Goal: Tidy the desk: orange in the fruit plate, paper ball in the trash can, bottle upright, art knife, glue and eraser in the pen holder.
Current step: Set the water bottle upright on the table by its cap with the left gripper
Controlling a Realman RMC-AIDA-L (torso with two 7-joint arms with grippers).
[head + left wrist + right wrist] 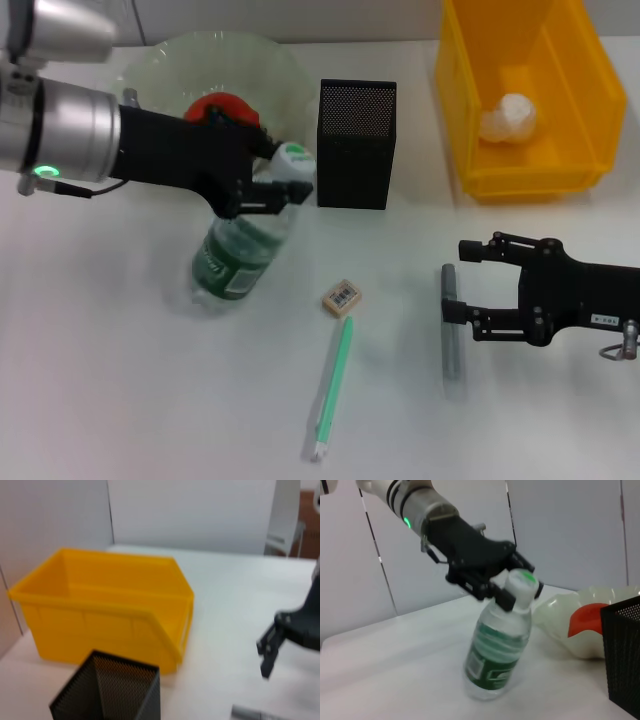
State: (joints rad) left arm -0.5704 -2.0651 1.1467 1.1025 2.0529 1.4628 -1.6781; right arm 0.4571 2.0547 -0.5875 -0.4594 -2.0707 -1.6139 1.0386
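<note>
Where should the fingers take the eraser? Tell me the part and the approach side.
Grip the eraser across its short width, coming straight down from above. It lies flat, label up, on the table, turned slightly askew, so the fingers likely need turning to match. The green pen lies close by.

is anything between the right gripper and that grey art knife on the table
Nothing visible does. The right gripper is open with the art knife lying below one of its fingertips on the table; the eraser lies well off to its left.

Yellow trash can (585, 110), black mesh pen holder (356, 143), pale-green fruit plate (185, 60), red-orange orange (222, 105). Clear bottle (243, 252) with green label, white cap. White paper ball (513, 118), beige eraser (342, 298).
</note>
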